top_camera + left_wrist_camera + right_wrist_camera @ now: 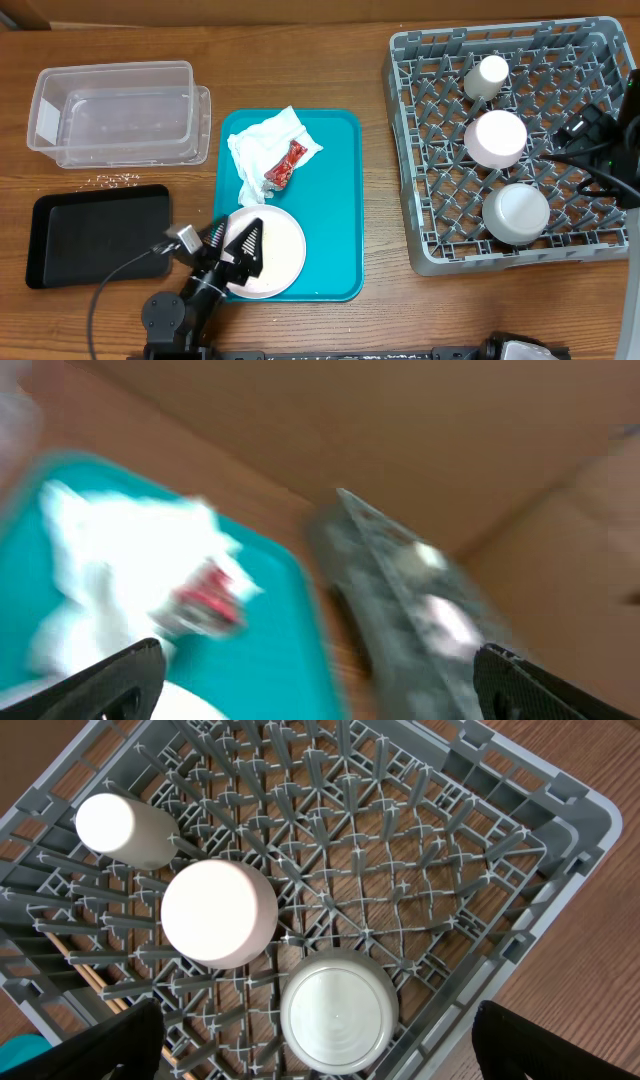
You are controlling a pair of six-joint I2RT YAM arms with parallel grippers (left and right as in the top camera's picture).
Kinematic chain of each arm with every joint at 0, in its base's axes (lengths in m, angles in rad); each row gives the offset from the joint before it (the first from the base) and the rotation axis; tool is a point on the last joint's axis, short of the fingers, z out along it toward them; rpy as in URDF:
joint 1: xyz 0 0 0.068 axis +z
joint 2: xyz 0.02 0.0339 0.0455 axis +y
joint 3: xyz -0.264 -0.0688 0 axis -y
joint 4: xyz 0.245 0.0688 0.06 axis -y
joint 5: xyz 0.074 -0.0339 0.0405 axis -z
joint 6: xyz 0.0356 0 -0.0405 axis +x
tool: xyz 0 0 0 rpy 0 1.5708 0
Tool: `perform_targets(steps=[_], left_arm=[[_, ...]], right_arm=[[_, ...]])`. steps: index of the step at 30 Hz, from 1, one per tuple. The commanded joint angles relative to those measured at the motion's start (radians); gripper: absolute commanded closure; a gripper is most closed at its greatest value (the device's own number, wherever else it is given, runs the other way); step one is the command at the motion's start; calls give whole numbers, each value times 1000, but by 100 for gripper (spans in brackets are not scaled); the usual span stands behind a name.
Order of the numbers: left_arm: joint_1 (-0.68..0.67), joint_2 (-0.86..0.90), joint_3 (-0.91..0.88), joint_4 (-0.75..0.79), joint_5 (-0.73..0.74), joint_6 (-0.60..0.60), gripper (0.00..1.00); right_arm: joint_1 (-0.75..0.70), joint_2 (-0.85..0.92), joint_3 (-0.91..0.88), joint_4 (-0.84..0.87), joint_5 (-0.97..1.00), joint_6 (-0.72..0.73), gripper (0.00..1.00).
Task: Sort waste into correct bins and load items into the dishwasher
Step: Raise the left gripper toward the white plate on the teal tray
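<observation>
My left gripper (238,250) is open over the left part of the wide pale-pink plate (280,255) on the teal tray (335,200). Crumpled white napkins (262,145) and a red foil packet (285,165) lie on the tray behind the plate. The left wrist view is blurred and shows my open fingers (320,680), the napkins (120,550) and the packet (210,600). The grey dish rack (420,150) holds the white cup (487,75), pink bowl (497,137) and grey bowl (516,213), all upside down. My right gripper (318,1045) is open and empty above the rack (560,870).
A clear plastic tub (115,110) stands at the back left with a shallow black tray (95,235) in front of it. Loose white crumbs (115,181) lie on the wooden table between them. My right arm (605,140) reaches over the rack's right side.
</observation>
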Motion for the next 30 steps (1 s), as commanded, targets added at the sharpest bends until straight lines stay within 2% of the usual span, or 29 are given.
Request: perform_targets(steps=[1, 4, 7, 11, 14, 18, 22, 26, 30], left_arm=[[4, -11, -3, 1, 260, -262, 0], [4, -11, -3, 37, 388, -279, 0], [4, -11, -3, 162, 483, -280, 0], [5, -11, 19, 356, 491, -278, 0], [6, -10, 69, 342, 449, -216, 0], [6, -5, 183, 130, 367, -47, 0], [6, 56, 338, -137, 280, 174, 0], [6, 222, 567, -469, 114, 419, 0], [4, 446, 795, -728, 1, 581, 0]], right_arm=[[-4, -3, 20, 5, -4, 2, 0], [-4, -3, 20, 5, -4, 2, 0], [-4, -3, 20, 5, -4, 2, 0], [-4, -3, 20, 5, -4, 2, 0], [-4, -3, 20, 5, -4, 2, 0], [-4, -3, 20, 5, -4, 2, 0], [-4, -3, 20, 5, -4, 2, 0], [-4, -3, 20, 5, -4, 2, 0], [-4, -2, 20, 5, -4, 2, 0]])
